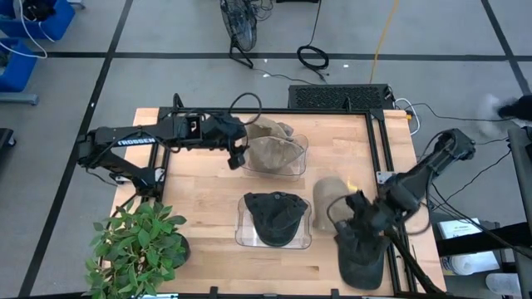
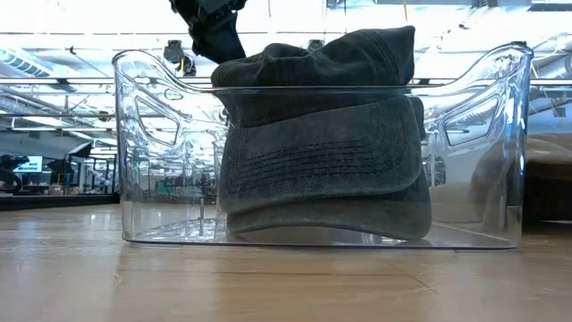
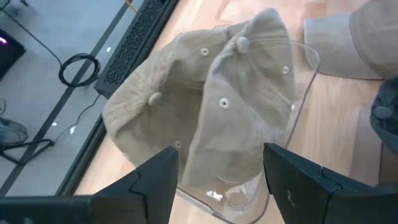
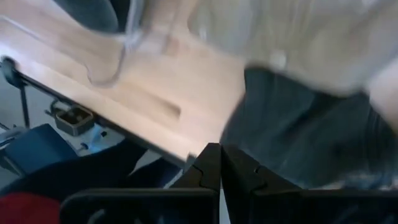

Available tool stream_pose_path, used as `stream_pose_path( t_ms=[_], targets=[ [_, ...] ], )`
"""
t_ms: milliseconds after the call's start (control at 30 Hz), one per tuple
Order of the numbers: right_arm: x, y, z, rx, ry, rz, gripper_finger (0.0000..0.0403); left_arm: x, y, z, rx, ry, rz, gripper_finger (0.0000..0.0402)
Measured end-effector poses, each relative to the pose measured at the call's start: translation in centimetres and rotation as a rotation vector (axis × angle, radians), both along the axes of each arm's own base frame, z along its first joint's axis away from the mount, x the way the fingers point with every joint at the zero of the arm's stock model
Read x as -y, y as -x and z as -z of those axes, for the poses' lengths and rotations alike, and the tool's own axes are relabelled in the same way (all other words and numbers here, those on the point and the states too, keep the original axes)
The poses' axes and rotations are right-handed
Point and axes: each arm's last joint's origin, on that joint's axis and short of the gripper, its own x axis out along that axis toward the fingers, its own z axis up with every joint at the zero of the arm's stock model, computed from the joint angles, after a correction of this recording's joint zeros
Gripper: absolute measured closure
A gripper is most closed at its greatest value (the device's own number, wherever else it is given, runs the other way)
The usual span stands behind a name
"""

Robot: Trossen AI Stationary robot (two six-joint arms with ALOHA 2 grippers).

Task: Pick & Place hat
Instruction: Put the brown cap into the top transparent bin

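Two beige hats (image 1: pixel 270 149) (image 3: pixel 236 93) lie piled in the far clear bin (image 1: pixel 301 141) (image 3: pixel 308 68). My left gripper (image 1: pixel 237 156) (image 3: pixel 217 155) hovers open at the bin's left end, above the hats. Dark hats (image 1: pixel 274 218) (image 2: pixel 331 152) are stacked in the near clear bin (image 1: pixel 243 224) (image 2: pixel 152 134). Another beige hat (image 1: pixel 331 198) and a dark hat (image 1: pixel 363 262) (image 4: pixel 311 130) lie on the table to the right. My right gripper (image 1: pixel 359 223) (image 4: pixel 221 152) is shut over the dark hat's far part. My right gripper is shut, pointing down at the far-left edge of the dark hat on the table. Blur and the fingers themselves hide the tips' meeting point, so I cannot tell whether it touches the hat.
A potted plant (image 1: pixel 137 245) stands at the near left corner. A black metal frame (image 1: pixel 386 149) runs along the table's right side, close to my right arm. Bare wood lies between the bins and along the near edge.
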Motion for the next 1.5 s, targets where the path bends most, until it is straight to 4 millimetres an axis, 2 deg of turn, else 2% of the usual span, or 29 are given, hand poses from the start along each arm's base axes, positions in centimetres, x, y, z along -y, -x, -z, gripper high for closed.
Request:
stream_pose_path(
  t_ms=[133, 333, 500, 800, 967, 1200, 1500],
  targets=[
    [-2.7, 0.1, -0.3, -0.060, -0.010, 0.071, 0.0403, 0.3, -0.1, 0.0, -0.006, -0.012, 0.027, 0.0167],
    [-5.3, -1.0, 2.3, -0.035, 0.104, 0.119, 0.0403, 0.4, -0.1, 0.0, -0.006, -0.013, 0.031, 0.0167],
    [-6.0, -1.9, 4.2, -0.089, 0.166, 0.145, 0.0403, 0.5, -0.1, 0.0, -0.007, -0.013, 0.033, 0.0167],
    [-5.6, -1.1, 7.9, -0.159, 0.226, 0.232, 0.0393, 0.5, -0.1, 0.0, -0.005, -0.008, 0.029, 0.0167],
    [-5.2, -1.5, 9.8, -0.116, 0.210, 0.257, 0.0348, 0.4, -0.1, 0.0, 0.000, -0.003, 0.007, 0.0167],
    [-4.4, -1.0, 11.8, -0.083, 0.255, 0.274, 0.0262, 0.4, -0.1, 0.0, 0.007, 0.001, -0.022, 0.0167],
    [-3.5, -0.6, 13.0, -0.018, 0.349, 0.300, 0.0173, 0.3, -0.1, 0.0, 0.017, 0.007, -0.062, 0.0167]
  ],
)
